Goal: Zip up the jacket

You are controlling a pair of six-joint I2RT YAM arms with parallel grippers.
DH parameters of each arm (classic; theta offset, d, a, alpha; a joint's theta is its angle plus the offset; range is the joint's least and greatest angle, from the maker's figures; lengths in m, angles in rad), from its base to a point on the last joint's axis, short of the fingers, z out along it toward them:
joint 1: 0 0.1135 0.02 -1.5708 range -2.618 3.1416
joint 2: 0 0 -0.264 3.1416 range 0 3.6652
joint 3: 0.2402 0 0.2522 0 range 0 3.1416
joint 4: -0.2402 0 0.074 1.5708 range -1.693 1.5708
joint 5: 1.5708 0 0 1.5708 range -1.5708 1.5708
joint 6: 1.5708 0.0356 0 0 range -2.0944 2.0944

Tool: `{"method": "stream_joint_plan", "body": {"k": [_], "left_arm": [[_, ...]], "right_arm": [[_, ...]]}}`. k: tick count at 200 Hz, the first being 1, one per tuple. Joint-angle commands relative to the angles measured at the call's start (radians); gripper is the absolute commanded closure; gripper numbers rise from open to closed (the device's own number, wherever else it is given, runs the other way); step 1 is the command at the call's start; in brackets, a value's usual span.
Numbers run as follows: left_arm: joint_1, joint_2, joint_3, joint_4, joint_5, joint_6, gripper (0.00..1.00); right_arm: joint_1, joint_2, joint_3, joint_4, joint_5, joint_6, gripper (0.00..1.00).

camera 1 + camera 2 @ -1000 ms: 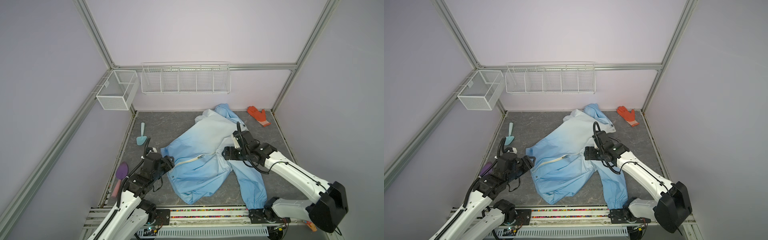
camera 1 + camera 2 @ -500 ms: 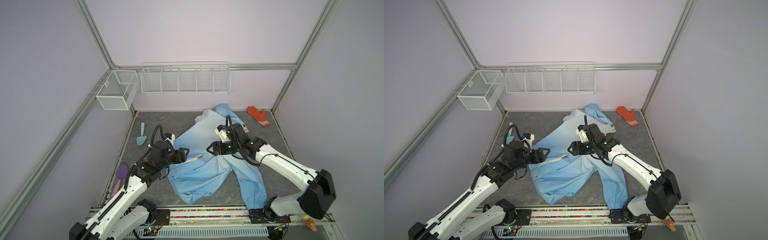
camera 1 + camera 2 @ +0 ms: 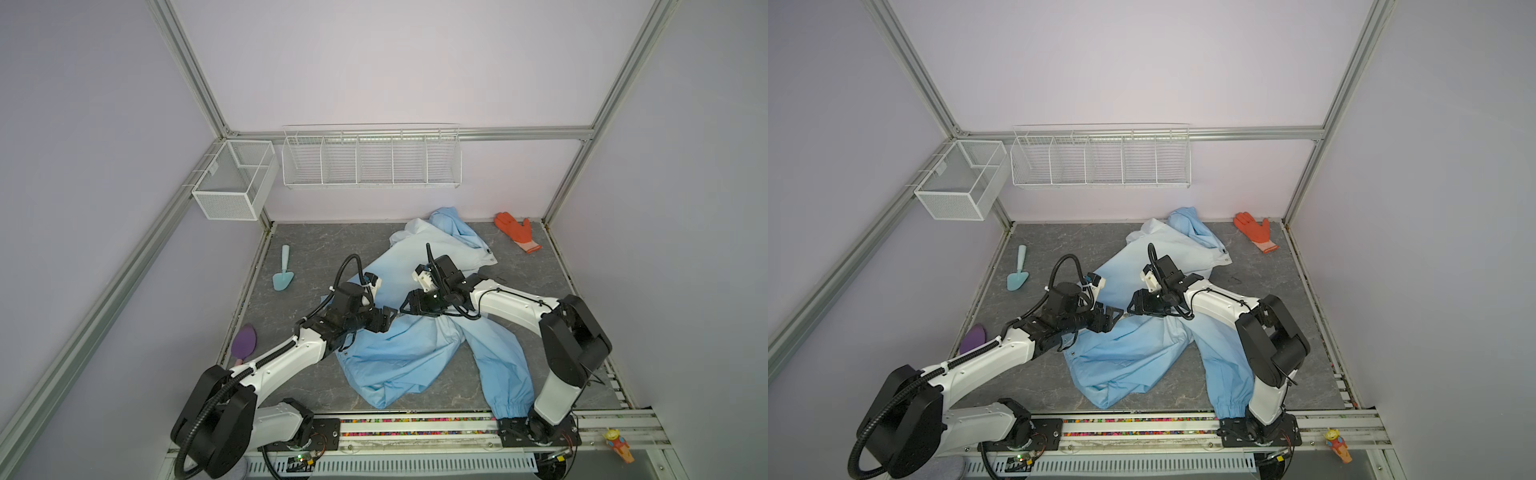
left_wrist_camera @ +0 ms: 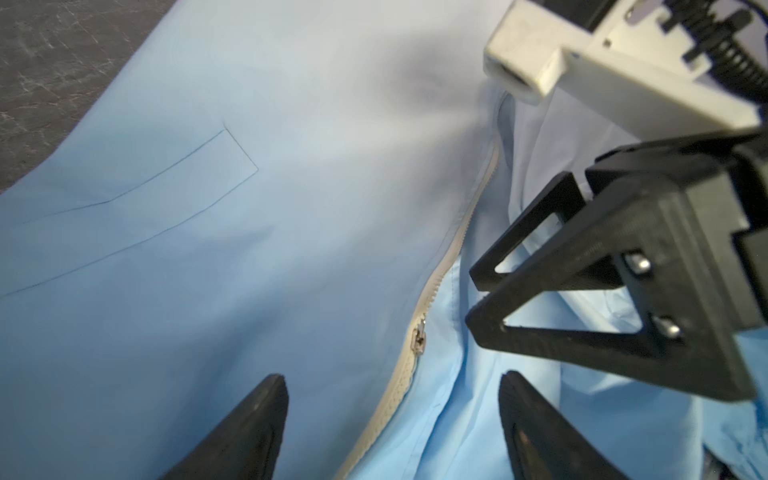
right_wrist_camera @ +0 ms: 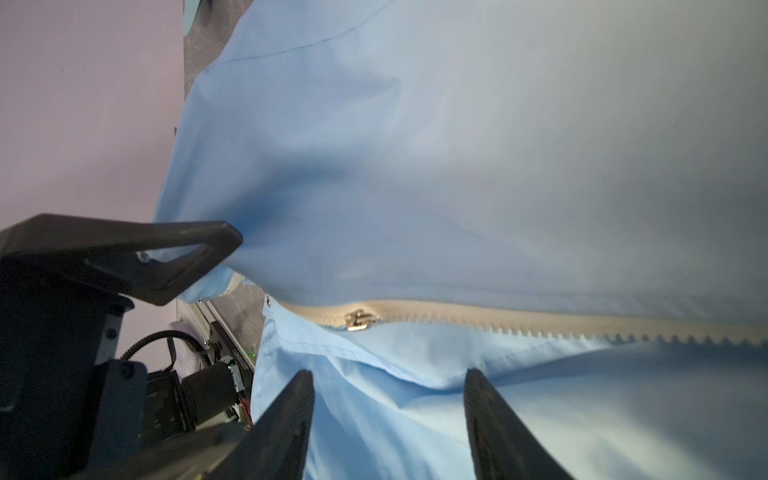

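Right wrist view comes closest to the zipper [image 5: 540, 326] of the jacket [image 5: 415, 166]: the metal slider [image 5: 360, 320] sits near the hem end, the teeth past it lie unjoined, and a small snap [image 5: 268, 302] marks the hem corner. Tiny lettering [image 5: 243, 356] on a part beside the arm base is too small to read. The right claw [image 5: 388, 371] is open, its fingers well apart over the cloth just beside the slider, gripping nothing. The left wrist view adds a stitched pocket outline [image 4: 166, 178] and shows the left claw [image 4: 392, 376] spread wide with the zipper running between its fingers, also empty. Only the top views give the whole layout: the jacket lies crumpled across the middle of the grey table [image 3: 316, 253], one cuffed sleeve [image 3: 498, 365] reaching the front edge, both claws nearly tip to tip above it. An orange glove [image 3: 516, 232] lies in the back right corner, and a pale blue trowel [image 3: 283, 276] and a purple scoop [image 3: 244, 343] lie near the left edge, apart from the jacket.
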Motion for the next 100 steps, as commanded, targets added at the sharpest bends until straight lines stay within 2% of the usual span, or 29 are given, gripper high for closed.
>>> {"method": "stream_joint_plan", "body": {"k": [1,40,74,100], "left_arm": [[-0.002,0.005,-0.026,0.048,0.021,0.033,0.23],[-0.002,-0.029,-0.084,0.079,-0.015,0.002,0.26],[-0.003,0.012,-0.09,0.053,-0.062,0.0,0.29],[-0.002,0.031,-0.097,0.079,-0.049,-0.014,0.39]], "right_arm": [[0.003,0.038,0.017,0.078,-0.038,0.036,0.42],[0.003,0.089,0.015,0.138,-0.04,0.031,0.42],[0.004,0.133,0.007,0.204,-0.068,0.041,0.43],[0.007,0.153,0.0,0.256,-0.092,0.058,0.44]]}}
